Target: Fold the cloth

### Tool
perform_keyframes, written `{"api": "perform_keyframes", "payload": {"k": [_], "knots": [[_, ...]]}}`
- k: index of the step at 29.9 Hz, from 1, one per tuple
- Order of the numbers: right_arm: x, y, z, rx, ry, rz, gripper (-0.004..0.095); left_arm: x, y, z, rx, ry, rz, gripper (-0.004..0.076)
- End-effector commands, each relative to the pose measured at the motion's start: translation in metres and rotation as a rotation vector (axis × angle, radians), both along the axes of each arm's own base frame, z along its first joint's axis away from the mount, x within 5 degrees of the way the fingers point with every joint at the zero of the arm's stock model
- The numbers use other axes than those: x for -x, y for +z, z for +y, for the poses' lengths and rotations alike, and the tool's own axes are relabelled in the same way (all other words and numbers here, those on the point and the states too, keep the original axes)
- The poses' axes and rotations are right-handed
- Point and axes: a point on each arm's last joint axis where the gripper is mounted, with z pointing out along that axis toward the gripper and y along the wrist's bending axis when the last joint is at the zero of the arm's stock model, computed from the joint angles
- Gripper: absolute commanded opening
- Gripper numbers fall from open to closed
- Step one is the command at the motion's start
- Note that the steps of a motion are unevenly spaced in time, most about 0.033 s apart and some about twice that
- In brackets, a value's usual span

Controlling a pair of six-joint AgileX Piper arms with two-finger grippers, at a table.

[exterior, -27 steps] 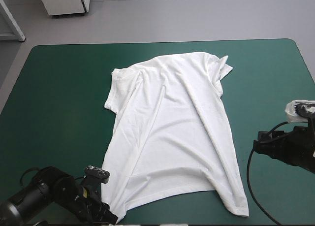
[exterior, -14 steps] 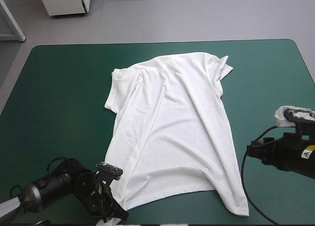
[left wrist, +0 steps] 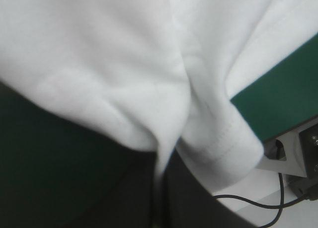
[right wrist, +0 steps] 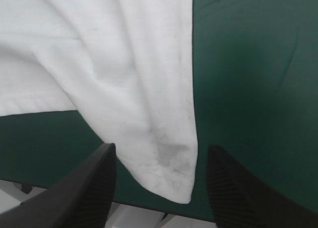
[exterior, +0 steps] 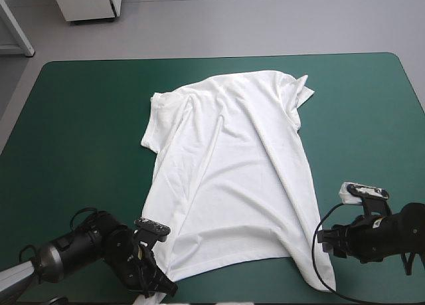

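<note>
The left gripper (left wrist: 160, 161) clamps a hem corner of the T-shirt (exterior: 229, 179); the right gripper (right wrist: 160, 153) gapes above the other corner.

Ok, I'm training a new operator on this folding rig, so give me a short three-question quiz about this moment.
1. True or false: the T-shirt lies in a crumpled heap.
2. Whose fingers stand open? A: left gripper; B: right gripper; C: both.
3. What lies below the right gripper's fingers?
Key: 1 false, it is spread flat; 2 B, the left is shut on the T-shirt; 3 a near hem corner of the T-shirt.
</note>
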Motion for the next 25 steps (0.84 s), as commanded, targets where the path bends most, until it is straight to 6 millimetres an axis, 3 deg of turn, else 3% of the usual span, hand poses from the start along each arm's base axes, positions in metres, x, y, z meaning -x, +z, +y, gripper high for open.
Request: {"api": "perform_keyframes", "payload": {"k": [1,11,25], "knots": [[-0.002,-0.005,0.004,0.005,0.047,0.001,0.0523,-0.003,0.0,-0.006,0.028,0.015,-0.026,-0.0009],[0.001,-0.03,0.019,0.088,0.113,0.043,0.048,-0.005,0.001,-0.006,0.032,0.017,-0.037,-0.0009],[-0.017,-0.072,0.047,0.199,0.172,0.193,0.0391,-0.008,0.002,-0.008,0.053,0.019,-0.065,-0.0009]]}}
